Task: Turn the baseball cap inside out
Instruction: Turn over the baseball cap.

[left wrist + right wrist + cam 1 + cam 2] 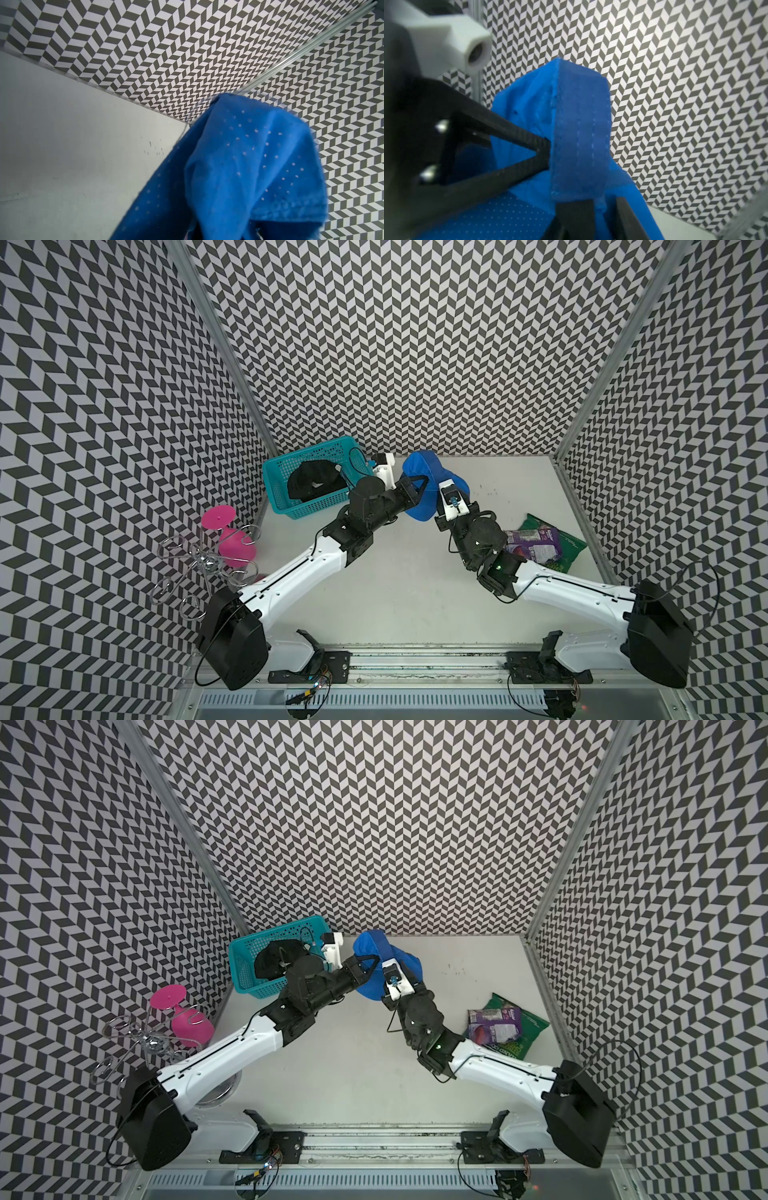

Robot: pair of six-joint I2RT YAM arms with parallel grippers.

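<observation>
The blue baseball cap (417, 471) (369, 946) hangs above the table near the back wall, between both arms. My left gripper (424, 479) (375, 957) reaches in from the left and is shut on the cap's fabric. In the right wrist view its black triangular fingers (529, 143) meet at a stitched blue band (579, 135). The right gripper (602, 204) comes in from the right and is closing on blue fabric. In both top views its fingers are hidden under its wrist camera. In the left wrist view perforated blue cloth (249, 166) covers the left fingers.
A teal basket (273, 489) at the back left holds a black cloth item (311, 483). A pink glass (235, 545) hangs on a wire rack (195, 568) by the left wall. A purple bag (534, 545) and a green bag (571, 549) lie at the right.
</observation>
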